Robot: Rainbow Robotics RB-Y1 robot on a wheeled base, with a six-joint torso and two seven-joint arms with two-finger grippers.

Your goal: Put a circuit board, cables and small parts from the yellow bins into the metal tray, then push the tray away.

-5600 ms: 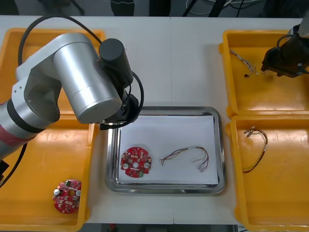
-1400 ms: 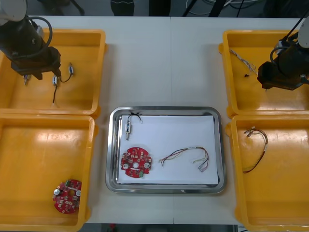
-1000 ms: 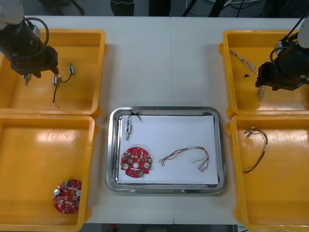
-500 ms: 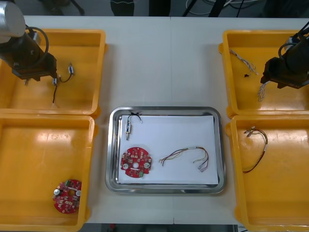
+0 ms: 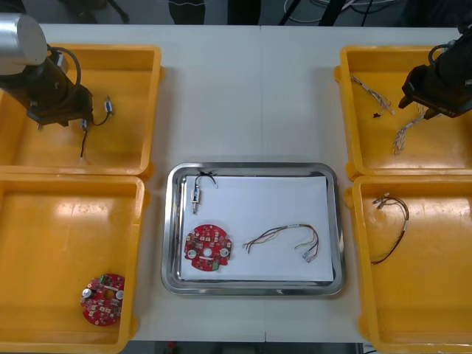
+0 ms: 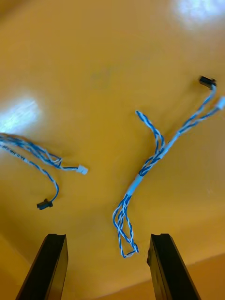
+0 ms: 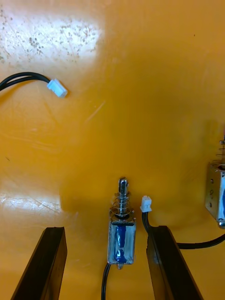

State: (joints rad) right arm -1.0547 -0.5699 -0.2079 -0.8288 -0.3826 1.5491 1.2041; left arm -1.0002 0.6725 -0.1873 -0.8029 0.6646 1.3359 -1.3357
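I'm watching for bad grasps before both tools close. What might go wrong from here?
The left tool, open in the far left bin, straddles a small metal part, but the white connector of a black cable lies beside it; closing may pinch that cable too. The right tool, open over the far right bin, has just the thin looped end of a twisted blue and white cable between its fingers, so the grasp may slip.

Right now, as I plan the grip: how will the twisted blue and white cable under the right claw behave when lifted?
Probably floppy: the twisted blue and white cable lies in loose bends on the yellow bin, so it should droop either side of a pinch by the right claw. Likely light: thin. Its loose end strands may snag.
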